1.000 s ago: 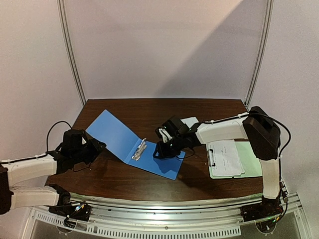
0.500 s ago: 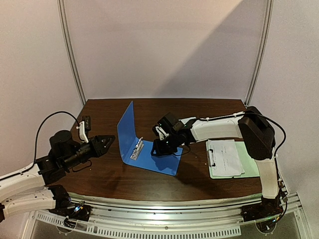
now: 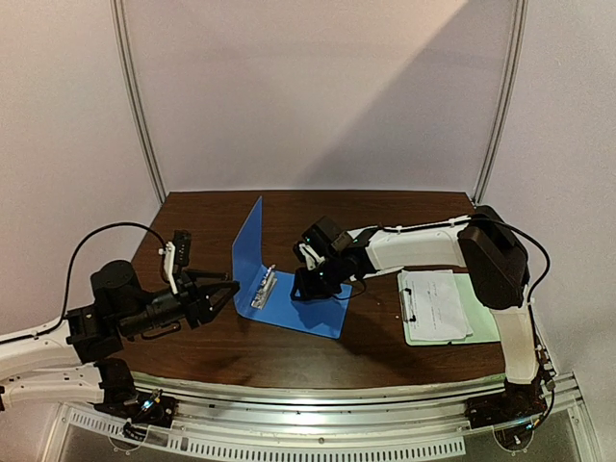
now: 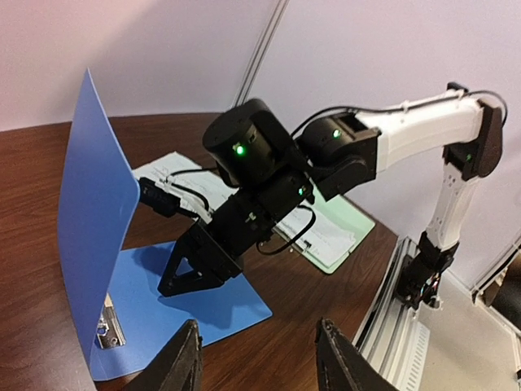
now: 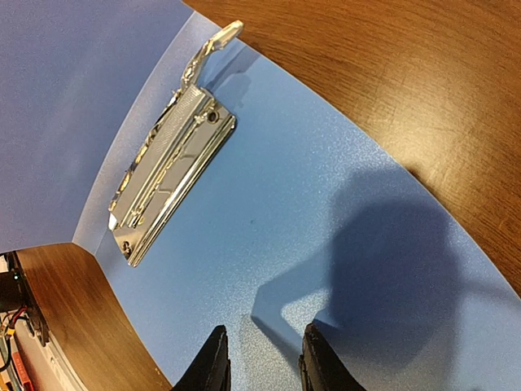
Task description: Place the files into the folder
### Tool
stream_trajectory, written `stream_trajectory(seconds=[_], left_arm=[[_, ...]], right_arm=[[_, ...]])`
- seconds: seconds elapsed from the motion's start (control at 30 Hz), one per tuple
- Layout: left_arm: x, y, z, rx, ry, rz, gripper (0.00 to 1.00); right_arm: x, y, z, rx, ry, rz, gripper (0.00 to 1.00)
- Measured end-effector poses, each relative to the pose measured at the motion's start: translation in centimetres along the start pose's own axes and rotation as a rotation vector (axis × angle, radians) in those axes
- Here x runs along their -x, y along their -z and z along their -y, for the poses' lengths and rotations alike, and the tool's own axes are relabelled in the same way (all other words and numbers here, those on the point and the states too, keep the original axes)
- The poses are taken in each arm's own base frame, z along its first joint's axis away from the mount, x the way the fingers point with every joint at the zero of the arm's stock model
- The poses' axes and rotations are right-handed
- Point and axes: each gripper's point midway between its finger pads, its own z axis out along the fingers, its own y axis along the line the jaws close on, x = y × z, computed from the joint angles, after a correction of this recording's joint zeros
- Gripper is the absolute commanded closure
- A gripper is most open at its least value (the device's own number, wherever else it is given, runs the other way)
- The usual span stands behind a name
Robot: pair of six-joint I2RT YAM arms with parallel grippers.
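Note:
The blue folder (image 3: 313, 310) lies with one panel flat and its cover (image 3: 248, 248) standing upright; the metal clip (image 3: 265, 287) sits at the hinge. My right gripper (image 3: 306, 286) hangs low over the flat panel (image 5: 326, 212), open by a narrow gap with nothing between its fingers, and the clip (image 5: 167, 167) is ahead of it. My left gripper (image 3: 226, 292) is open and empty just left of the cover (image 4: 98, 220), which stands outside its fingers (image 4: 183, 366). One of the files (image 3: 438, 303) lies on the green clipboard. Another sheet (image 4: 175, 171) lies behind the right gripper.
The pale green clipboard (image 3: 486, 313) sits at the right of the brown table (image 3: 404, 356). A metal rail (image 3: 337, 404) runs along the near edge. Flat white walls close off the back and sides.
The folder's cover has swung up from lying open at a slant to standing upright. My left gripper has moved right toward it. The right gripper has barely moved.

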Motion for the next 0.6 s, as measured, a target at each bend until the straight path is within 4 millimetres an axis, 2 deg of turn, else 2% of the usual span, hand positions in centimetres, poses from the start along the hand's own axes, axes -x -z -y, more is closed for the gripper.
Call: stream_trajectory(seconds=[0.07,0.37,0.5,0.6], left_arm=[[-0.5,-0.9,-0.1,0.012,-0.010,-0.037,0.55],[-1.4,-7.7,0.1,0.114,-0.061,-0.183,0.59],[-2.5,-8.8,-1.9,0.231,-0.070,-0.212,0.58],[-2.2,-8.7,-4.0,0.362,-0.069,-0.204,0.56]], right_arm=[[0.1,-0.1,0.0,0.000,0.000,0.000,0.70],[0.1,-0.1,0.0,0.000,-0.001,-0.001,0.71],[0.1,-0.1,0.0,0.000,-0.001,-0.002,0.71],[0.1,-0.1,0.0,0.001,-0.001,-0.002,0.71]])
